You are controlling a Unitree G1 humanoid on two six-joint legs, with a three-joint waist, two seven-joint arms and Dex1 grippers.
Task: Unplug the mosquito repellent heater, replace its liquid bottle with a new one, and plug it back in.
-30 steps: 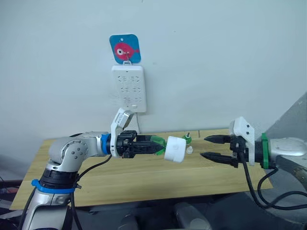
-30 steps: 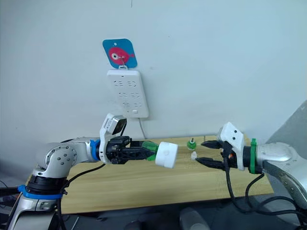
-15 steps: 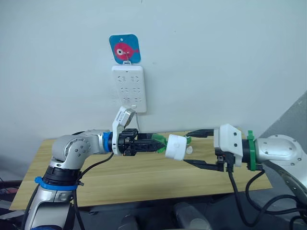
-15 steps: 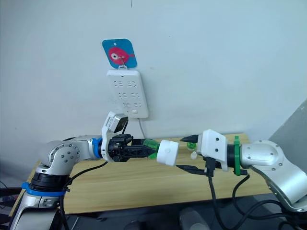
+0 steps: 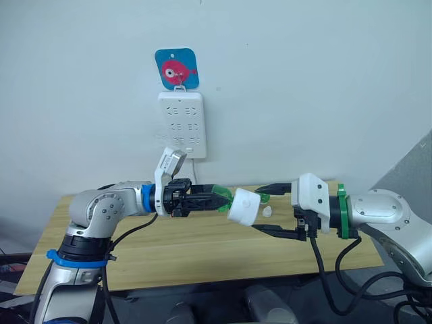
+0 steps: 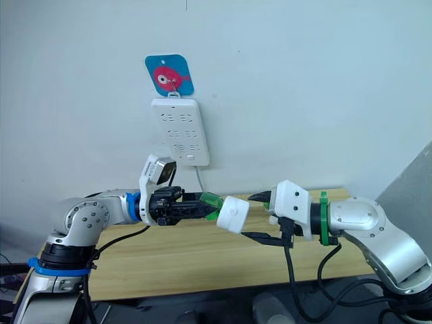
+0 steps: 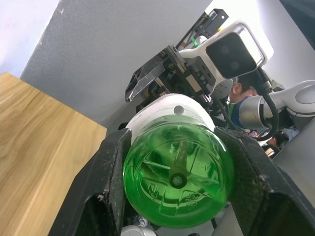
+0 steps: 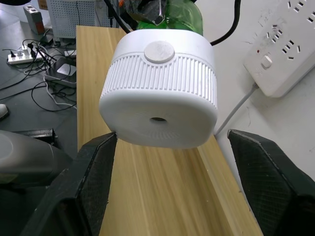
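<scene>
Ribbed white heater (image 8: 160,101), green bottle (image 7: 178,178)

My right gripper (image 5: 262,208) has travelled in from well off to the right and now sits right at the heater (image 5: 244,206), one finger above it and one below, jaws spread wide (not touching it, as far as I can tell). On the way it turned a little. My left gripper (image 5: 214,200) has drifted slightly left with the green bottle (image 7: 177,183).
</scene>
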